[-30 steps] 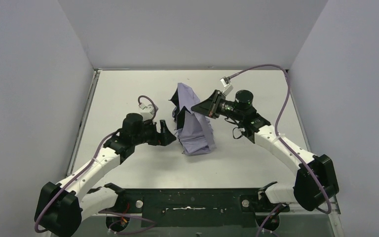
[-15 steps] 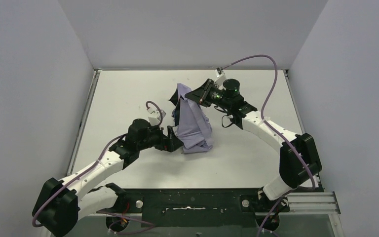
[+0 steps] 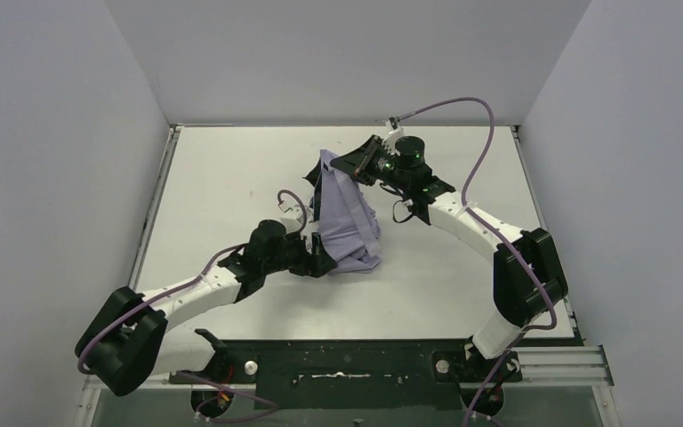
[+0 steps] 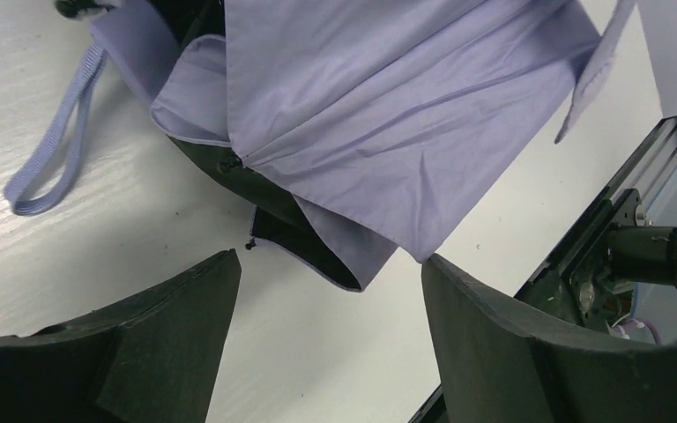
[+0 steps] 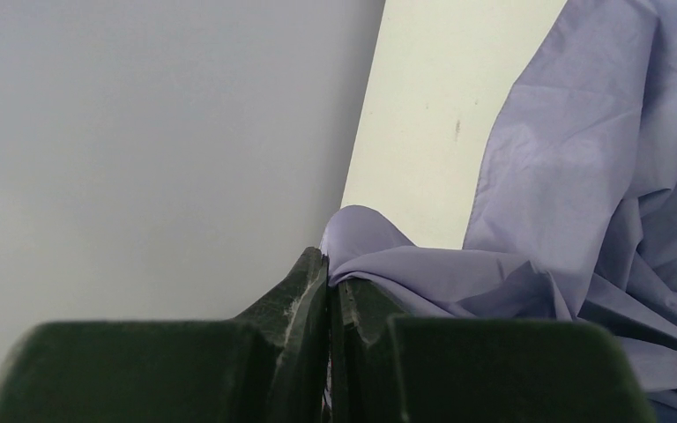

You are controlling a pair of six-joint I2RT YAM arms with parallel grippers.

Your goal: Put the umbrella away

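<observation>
Reaching over from the right, the right gripper (image 3: 347, 167) is clamped on a fold of canopy at the far end of the single umbrella (image 3: 349, 218). Its crumpled length runs far-to-near mid-table (image 3: 213, 178). The left gripper (image 3: 325, 262), jaws spread, sits low at its near end.

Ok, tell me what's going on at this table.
Two robot arms are working on a lavender umbrella lying crumpled on the table. The right end effector is shut on a fold of the canopy at the far end, holding it up. The left end effector is open at the near end, straddling the canopy's edge and gripping nothing yet.
</observation>
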